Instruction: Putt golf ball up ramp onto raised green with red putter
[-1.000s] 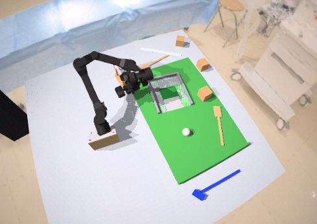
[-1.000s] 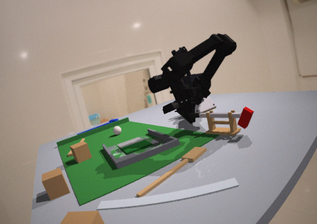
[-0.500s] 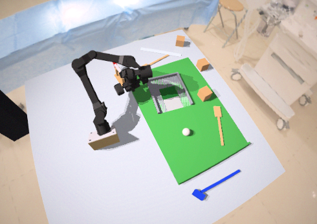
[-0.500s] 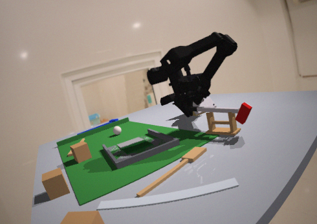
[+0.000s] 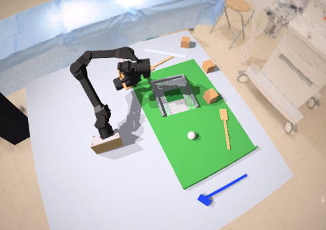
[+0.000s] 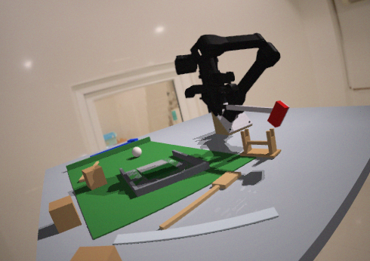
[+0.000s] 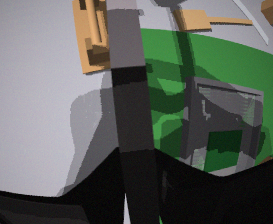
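The black claw (image 6: 222, 109) is closed on the grey shaft of the red-headed putter (image 6: 277, 113), held above the small wooden rack (image 6: 259, 144). The white golf ball (image 5: 191, 135) lies far ahead on the green mat (image 5: 209, 156). The long shaft may turn in the grip, because the head hangs far out.

arm (image 5: 89, 86): matte black, blocky links | base (image 5: 107, 143): tan box, pale top plate

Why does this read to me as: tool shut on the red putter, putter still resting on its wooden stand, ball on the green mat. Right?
Not quite. The tool is shut on the red putter, but the putter is off its wooden stand, held in the air above it, as the exterior view shows. The golf ball does sit on the green mat.
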Robot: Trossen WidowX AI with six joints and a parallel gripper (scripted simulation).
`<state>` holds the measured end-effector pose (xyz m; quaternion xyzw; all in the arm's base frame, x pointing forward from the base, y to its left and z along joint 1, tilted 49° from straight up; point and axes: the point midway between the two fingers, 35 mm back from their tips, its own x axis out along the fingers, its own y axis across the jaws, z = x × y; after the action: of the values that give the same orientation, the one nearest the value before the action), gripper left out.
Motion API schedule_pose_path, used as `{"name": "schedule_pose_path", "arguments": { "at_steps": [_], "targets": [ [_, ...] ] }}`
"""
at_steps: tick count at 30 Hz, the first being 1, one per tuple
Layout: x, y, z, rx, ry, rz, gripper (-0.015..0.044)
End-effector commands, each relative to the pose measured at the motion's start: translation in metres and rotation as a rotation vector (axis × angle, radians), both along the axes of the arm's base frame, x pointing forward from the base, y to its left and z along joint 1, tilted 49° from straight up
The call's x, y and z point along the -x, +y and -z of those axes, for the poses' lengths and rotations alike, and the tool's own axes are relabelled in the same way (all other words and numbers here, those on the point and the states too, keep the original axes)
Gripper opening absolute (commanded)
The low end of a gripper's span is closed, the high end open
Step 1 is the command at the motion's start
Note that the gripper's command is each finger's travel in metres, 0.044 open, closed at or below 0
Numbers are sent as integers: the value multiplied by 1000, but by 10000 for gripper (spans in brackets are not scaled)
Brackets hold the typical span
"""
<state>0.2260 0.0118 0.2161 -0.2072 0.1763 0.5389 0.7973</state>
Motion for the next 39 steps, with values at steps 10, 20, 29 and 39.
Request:
{"name": "schedule_pose_path", "arguments": {
  "at_steps": [10,20,29,39],
  "targets": [
    [-19,-49,32,-23,228,157,0],
    [-25,-98,67,-57,439,309,0],
    [-20,-141,102,-95,624,445,0],
    [-5,-182,139,-138,814,593,0]
  ]
}}
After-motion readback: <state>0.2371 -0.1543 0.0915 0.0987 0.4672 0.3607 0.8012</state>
